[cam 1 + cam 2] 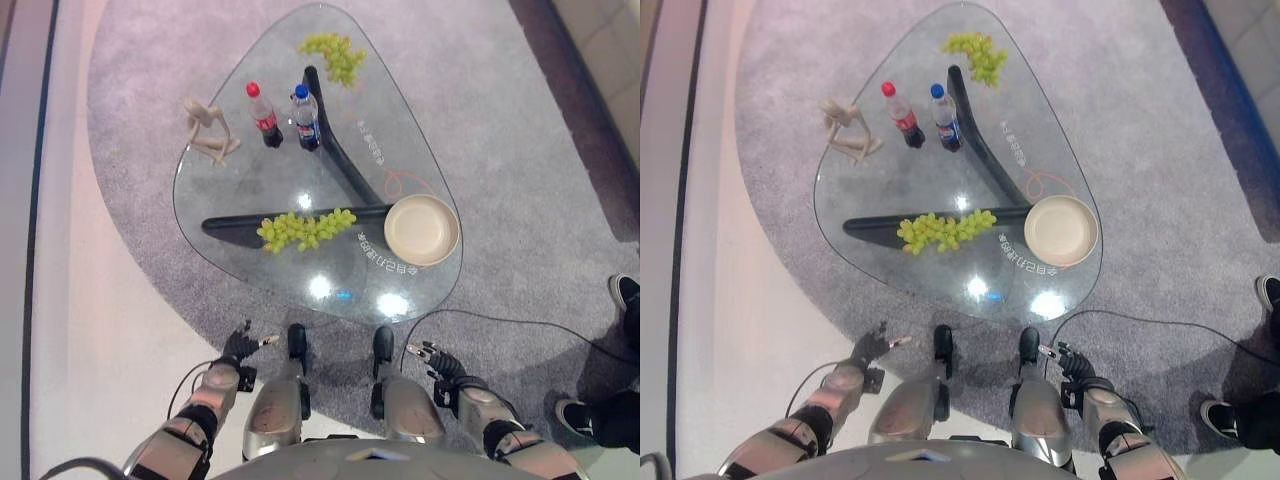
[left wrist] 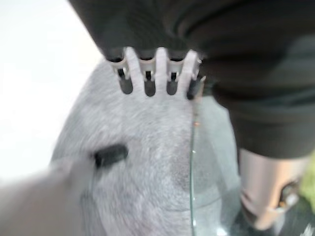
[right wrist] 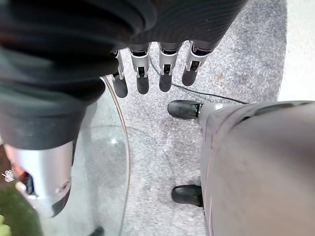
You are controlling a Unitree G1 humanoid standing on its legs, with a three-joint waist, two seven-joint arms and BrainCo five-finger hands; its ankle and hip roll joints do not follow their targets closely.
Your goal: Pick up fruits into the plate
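Both hands, left hand (image 1: 240,346) and right hand (image 1: 440,362), hang relaxed and empty short of my surface (image 1: 230,170), grapes (image 1: 305,229) beside plate (image 1: 421,229) unreached.

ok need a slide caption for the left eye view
Both hands, left and right, open and low before a glass table with two grape bunches and an empty plate.

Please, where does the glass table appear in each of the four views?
Left eye view: the glass table lies in the middle, on the carpet.
Right eye view: same place.
Left wrist view: its curved rim runs on from the left hand.
Right wrist view: its rim curves away from the right hand.
Shared landmark: the grey carpet.
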